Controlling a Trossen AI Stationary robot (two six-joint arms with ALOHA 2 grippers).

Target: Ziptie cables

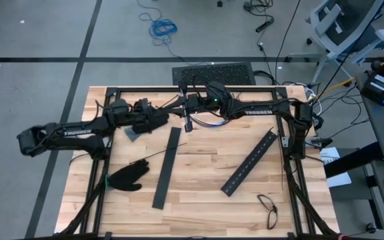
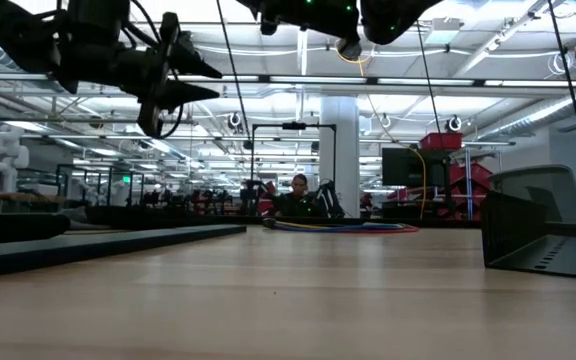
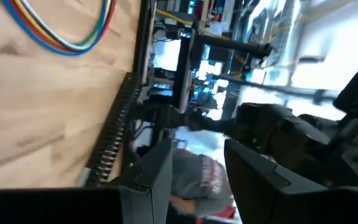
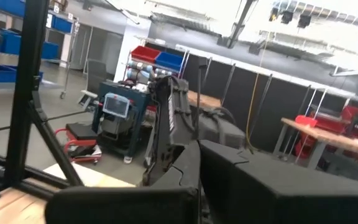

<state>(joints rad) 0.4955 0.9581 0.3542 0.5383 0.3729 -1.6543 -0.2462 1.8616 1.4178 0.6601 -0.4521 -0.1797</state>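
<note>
Both arms are raised above the far part of the table [image 1: 199, 167], meeting near its far-centre.

**Left gripper** [image 1: 153, 117]: positioned above the table to the left of the cables. In the left wrist view its two fingers [image 3: 151, 177] stand apart with a clear gap, and nothing is visible between them. In the low view the gripper [image 2: 173, 80] hangs well above the tabletop.

**Right gripper** [image 1: 187, 101]: positioned above the table's far edge, just beside the cables on their left. In the right wrist view its fingers [image 4: 194, 171] are pressed together. Whether anything thin is pinched between them cannot be told.

**Cables** [image 1: 209, 121]: a loose bundle of red, blue, white and yellow-green wires lying on the table near its far edge, under the right arm. In the low view they [image 2: 338, 227] lie flat on the far part of the tabletop. In the left wrist view they [image 3: 61, 31] form a curved loop on the wood.

**Ziptie** [image 1: 153, 156]: a thin dark strip lying on the table, well apart from the cables, between the glove and the left bar.

**Other items, relative to the cables:**
- Left bar [image 1: 167, 167]: black, nearer than the cables, to their left.
- Right bar [image 1: 249, 162]: black, slotted, nearer than the cables, to their right, lying diagonally.
- Glove [image 1: 127, 177]: black, near the left bar's left side.
- Glasses [image 1: 267, 205]: at the table's near right corner.
</note>
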